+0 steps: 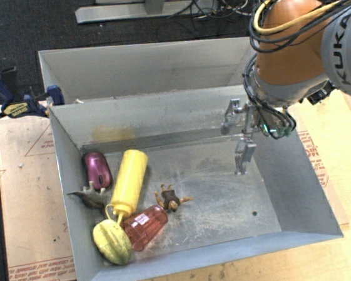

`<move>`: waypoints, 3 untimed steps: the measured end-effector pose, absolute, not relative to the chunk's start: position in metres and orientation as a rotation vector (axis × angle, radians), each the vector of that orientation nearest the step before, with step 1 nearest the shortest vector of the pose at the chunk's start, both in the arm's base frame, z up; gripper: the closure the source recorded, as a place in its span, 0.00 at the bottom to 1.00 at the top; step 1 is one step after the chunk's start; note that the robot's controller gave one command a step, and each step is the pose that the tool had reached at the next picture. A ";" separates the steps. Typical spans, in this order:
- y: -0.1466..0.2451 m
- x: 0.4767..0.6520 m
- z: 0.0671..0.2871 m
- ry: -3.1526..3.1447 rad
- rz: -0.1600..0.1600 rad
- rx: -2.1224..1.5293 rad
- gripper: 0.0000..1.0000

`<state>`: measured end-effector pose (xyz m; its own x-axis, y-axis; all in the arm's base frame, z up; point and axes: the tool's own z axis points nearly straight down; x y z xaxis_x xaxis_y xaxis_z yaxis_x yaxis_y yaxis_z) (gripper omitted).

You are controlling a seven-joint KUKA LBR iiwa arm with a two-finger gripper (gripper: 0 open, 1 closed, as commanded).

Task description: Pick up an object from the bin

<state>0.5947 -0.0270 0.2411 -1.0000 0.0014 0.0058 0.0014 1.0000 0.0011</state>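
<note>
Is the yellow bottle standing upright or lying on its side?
Lying on its side: the yellow bottle stretches along the bin floor, whole length showing.

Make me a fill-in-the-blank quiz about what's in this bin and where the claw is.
1. The long bottle beside the purple thing is ____ in colour.
2. It and the red bottle lie toward the ____ wall of the bin, as pictured.
3. The claw hangs over the bin's ____ half.
4. The claw holds ____.

Missing words: yellow; left; right; nothing.
</note>
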 end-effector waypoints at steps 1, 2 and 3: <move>-0.027 0.596 0.245 -3.144 -0.001 -0.002 0.00; -0.017 0.612 0.205 -3.152 0.001 0.067 0.00; 0.002 0.621 0.134 -3.145 -0.001 0.115 0.00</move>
